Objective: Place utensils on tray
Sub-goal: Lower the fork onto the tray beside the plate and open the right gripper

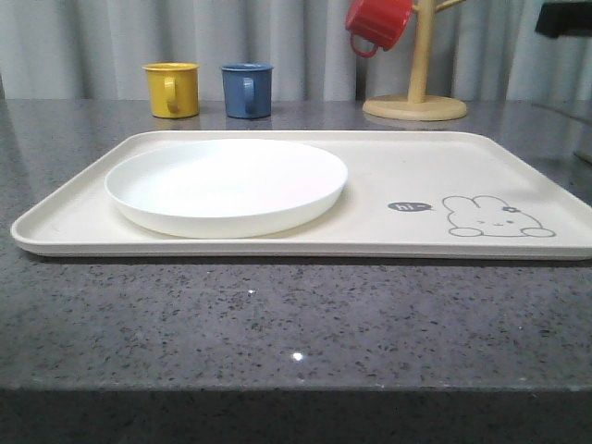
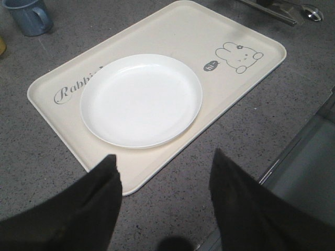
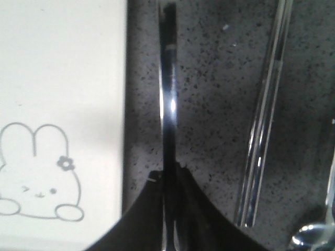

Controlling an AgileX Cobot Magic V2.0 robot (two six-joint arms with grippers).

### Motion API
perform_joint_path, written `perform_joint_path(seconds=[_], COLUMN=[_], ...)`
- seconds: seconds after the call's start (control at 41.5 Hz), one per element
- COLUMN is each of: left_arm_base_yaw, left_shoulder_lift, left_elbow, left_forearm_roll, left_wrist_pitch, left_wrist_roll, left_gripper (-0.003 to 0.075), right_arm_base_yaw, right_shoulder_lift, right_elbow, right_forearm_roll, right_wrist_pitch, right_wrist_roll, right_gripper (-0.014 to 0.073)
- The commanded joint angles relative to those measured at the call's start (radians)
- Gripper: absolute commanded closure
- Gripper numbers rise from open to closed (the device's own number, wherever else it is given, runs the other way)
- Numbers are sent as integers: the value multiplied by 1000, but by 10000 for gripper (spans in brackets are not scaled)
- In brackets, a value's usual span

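The cream tray (image 1: pixel 388 171) with the rabbit drawing lies in the middle of the table, and the round white plate (image 1: pixel 227 185) rests on its left half. Beside the tray's rabbit end (image 3: pixel 63 78), my right gripper (image 3: pixel 168 170) is shut on the fork (image 3: pixel 168 99), its dark shiny handle running away from the fingers over the stone table. Parallel to it lie the chopsticks (image 3: pixel 267 115), with the spoon (image 3: pixel 313 236) past them. My left gripper (image 2: pixel 165 162) hangs open over the table at the tray's near corner (image 2: pixel 131 183), holding nothing.
A yellow mug (image 1: pixel 172 89) and a blue mug (image 1: pixel 248 90) stand behind the tray. A red mug (image 1: pixel 377 22) hangs on a wooden mug tree (image 1: pixel 416 97) at the back right. The table's edge (image 2: pixel 293 151) runs close to my left gripper.
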Motion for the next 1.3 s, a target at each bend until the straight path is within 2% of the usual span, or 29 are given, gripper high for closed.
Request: perform_joint_path(seconds=[0.0,0.144,0.337,0.482,0.722,0.939,1.132,1.204,1.276], left_arm_base_yaw=[1,1,1,1,1,1,1,1,1], left_shoulder_lift=[0,0,0,0,0,0,0,0,0], left_elbow=[-28,-28,-28,-28,-28,-28,-28,-28,-28], left_forearm_roll=[-5,-5,-5,-5,-5,-5,-5,-5,-5], left_wrist_pitch=[-77,-77,-77,-77,-77,-77,-77,-77,-77], left_wrist_roll=[-8,-8,-8,-8,-8,-8,-8,-8,-8], left_gripper=[356,356,356,356,356,356,356,356,356], right_arm_base_yaw=[24,132,259,311,332,332,332,332,332], right_shoulder_lift=[-76,-73,-4,72,168,211,220,220,220], right_elbow=[-62,-129,-173,-177,-177,-177,-177,-177,-177], right_forearm_roll=[36,54,51,50,70,80,80,80,79], right_wrist_pitch=[41,98,104,90,-21,-98,-107,-109,-110], right_wrist_roll=[-1,9,133,225,352,393,393,393,393], right_gripper=[589,587,587,587,587,587,582,535,444])
